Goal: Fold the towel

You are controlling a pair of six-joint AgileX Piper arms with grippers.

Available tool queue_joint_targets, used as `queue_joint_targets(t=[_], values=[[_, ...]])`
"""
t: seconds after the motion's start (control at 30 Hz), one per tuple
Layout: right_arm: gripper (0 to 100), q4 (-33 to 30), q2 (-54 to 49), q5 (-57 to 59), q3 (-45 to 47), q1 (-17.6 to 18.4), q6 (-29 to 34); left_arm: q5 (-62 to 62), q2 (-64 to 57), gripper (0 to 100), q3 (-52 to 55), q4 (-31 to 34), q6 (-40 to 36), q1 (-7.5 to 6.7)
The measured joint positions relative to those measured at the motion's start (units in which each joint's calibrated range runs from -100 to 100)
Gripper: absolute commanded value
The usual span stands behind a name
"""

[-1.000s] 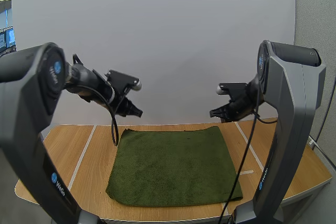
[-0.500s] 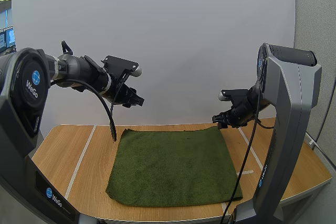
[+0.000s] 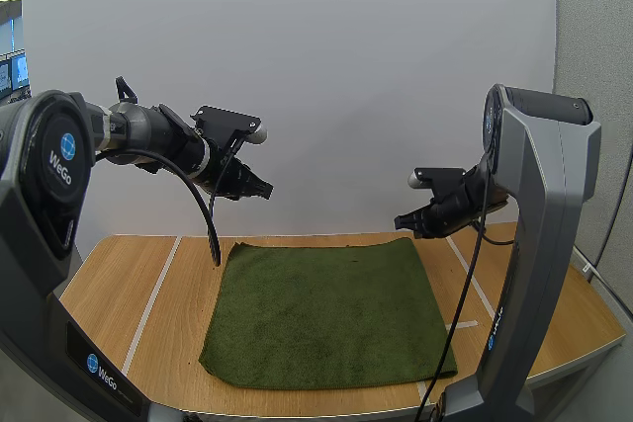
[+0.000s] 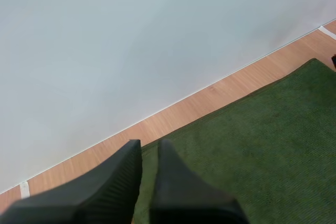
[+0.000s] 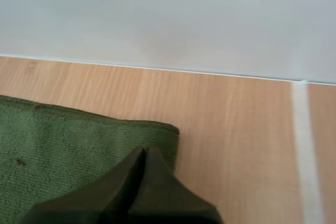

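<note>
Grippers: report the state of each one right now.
Left gripper: open by a narrow gap, holding nothing, over the far edge of the towel.
Right gripper: shut, holding nothing, by the towel's far right corner.

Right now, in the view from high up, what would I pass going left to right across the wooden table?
thin white tape line → flat dark green towel → second thin white tape line
</note>
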Motion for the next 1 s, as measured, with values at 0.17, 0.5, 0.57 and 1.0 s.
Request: queue_joint_targets(t=[0.17, 0.5, 0.57, 1.0], values=[[0, 0.39, 2.01, 0.19, -1.62, 0.72, -0.13, 0.0, 0.0, 0, 0.0, 0.0, 0.0, 0.0], [0, 0.08, 6.34, -3.79, -2.16, 0.79, -0.13, 0.0, 0.0, 0, 0.0, 0.0, 0.0, 0.0], [0, 0.07, 6.34, -3.79, -2.27, 0.79, -0.13, 0.0, 0.0, 0, 0.0, 0.0, 0.0, 0.0], [0, -5.16, -0.05, -2.37, -2.27, 0.1, 2.75, 0.0, 0.0, 0, 0.83, 0.1, 0.0, 0.0]])
